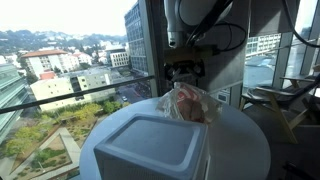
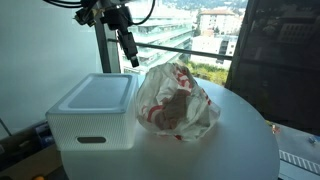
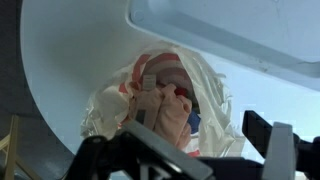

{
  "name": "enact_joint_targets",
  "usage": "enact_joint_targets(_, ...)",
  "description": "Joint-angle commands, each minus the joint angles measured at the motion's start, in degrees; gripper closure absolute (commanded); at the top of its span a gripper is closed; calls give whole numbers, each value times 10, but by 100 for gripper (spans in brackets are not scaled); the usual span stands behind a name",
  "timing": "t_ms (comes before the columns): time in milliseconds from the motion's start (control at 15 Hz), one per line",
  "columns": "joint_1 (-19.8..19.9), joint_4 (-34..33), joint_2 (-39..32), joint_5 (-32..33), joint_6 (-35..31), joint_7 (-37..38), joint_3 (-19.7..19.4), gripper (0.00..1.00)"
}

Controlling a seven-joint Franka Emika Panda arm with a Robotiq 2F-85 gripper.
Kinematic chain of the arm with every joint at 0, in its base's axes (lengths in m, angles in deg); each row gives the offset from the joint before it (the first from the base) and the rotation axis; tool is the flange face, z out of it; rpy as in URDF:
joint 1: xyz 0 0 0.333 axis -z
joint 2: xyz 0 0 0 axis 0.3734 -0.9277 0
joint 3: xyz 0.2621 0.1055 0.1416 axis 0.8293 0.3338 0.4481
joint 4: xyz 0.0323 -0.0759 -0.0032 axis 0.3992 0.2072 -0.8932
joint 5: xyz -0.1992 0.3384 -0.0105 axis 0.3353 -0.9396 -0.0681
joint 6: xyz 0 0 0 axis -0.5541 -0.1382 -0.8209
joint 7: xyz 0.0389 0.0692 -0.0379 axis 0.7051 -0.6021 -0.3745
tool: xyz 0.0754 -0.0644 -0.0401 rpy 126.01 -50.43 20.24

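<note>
Only the wrist view shows the fingers (image 3: 262, 135) spread open and empty, with the plastic bag (image 3: 165, 100) lying between them. In both exterior views they hang just above the bag. The bag sits mid-worktop (image 2: 245, 150), and a white box (image 2: 92, 110) crowds it at 9 o'clock.

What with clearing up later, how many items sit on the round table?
2: a white lidded box near the table's edge and a crumpled plastic bag beside it, beneath the end effector. Others could hide behind them.
</note>
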Motion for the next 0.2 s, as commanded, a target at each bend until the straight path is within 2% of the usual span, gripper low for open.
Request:
enact_joint_targets(0, 23, 67, 71, -28, -1, 14, 23, 0)
enact_joint_targets(133, 30, 86, 83, -29, -12, 7, 30, 0)
